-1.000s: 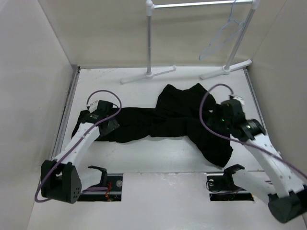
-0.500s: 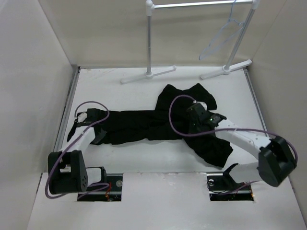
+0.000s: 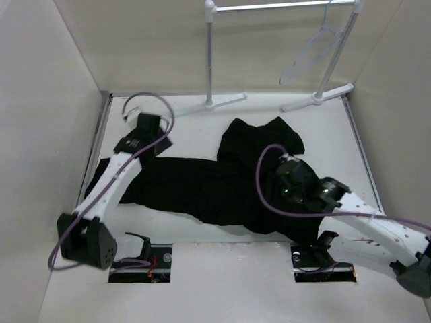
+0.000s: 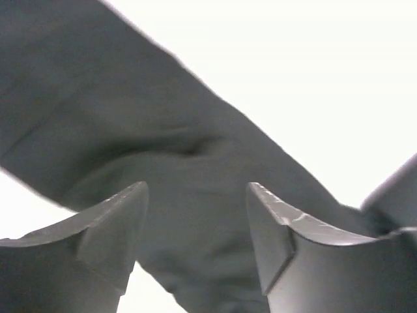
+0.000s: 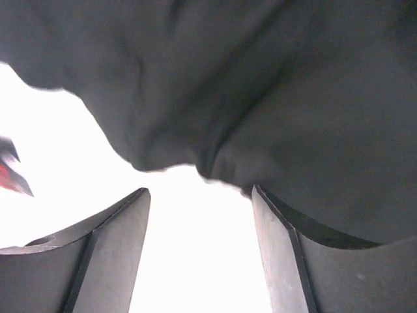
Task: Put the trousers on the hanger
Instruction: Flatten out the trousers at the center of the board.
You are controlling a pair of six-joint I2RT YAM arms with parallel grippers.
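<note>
The black trousers (image 3: 222, 182) lie flat across the table, legs running left and the waist end bunched at the right. The pale hanger (image 3: 308, 55) hangs from the rack's rail at the back right, apart from both arms. My left gripper (image 3: 153, 138) is at the far edge of the left leg. In the left wrist view it (image 4: 195, 189) is open with dark fabric (image 4: 163, 130) below the fingers. My right gripper (image 3: 286, 188) is over the right part of the trousers. In the right wrist view it (image 5: 199, 192) is open over the fabric edge (image 5: 260, 98), bare table showing between the fingers.
A white garment rack (image 3: 210, 60) stands at the back with feet on the table (image 3: 182, 128). Grey walls close in the left, right and back. Two cut-outs with arm mounts (image 3: 141, 256) sit at the near edge.
My left arm swung from the near-left leg end to the far side of the leg. My right gripper moved nearer and slightly left. The trousers now lie spread further toward the front.
</note>
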